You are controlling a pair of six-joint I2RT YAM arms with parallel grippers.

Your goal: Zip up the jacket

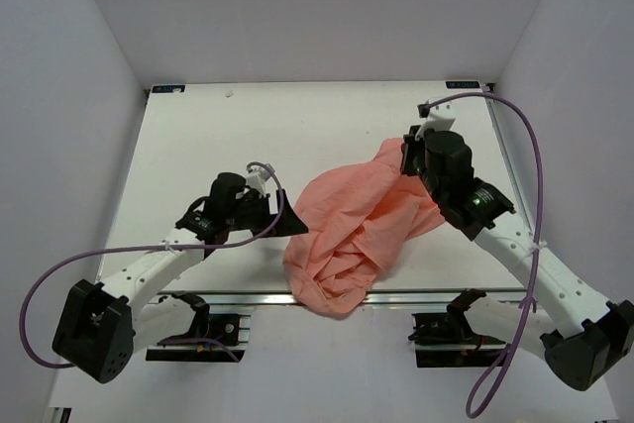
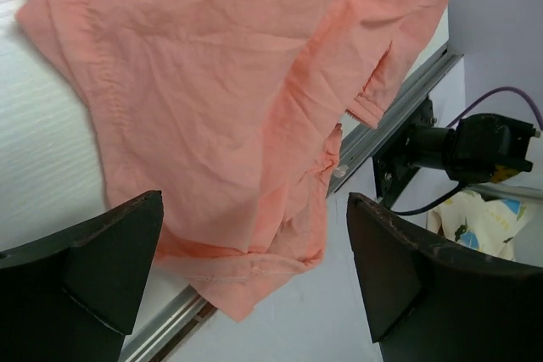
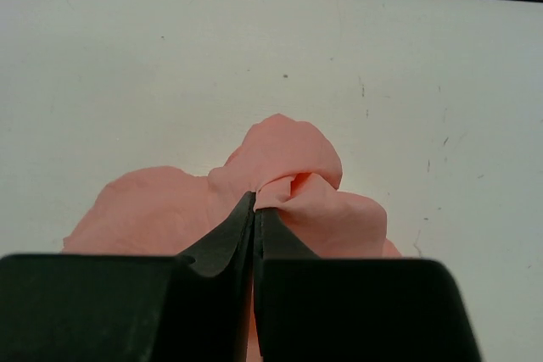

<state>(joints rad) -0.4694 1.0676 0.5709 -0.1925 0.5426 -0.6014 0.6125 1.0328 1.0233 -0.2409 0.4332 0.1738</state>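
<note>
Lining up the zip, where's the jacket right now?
Top view: the jacket lies bunched right of centre, spilling over the table's near edge, between the open left gripper and the right gripper pinching it.

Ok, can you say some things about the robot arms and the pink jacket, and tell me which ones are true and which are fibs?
1. The right end effector is pinching the soft, wrinkly salmon-pink fabric jacket. True.
2. The left end effector is shut on the jacket. False: its fingers are wide open and hold nothing.
3. The jacket lies flat and spread out on the white table. False: it is bunched up in a heap.
4. Part of the jacket hangs over the table's near edge. True.
</note>
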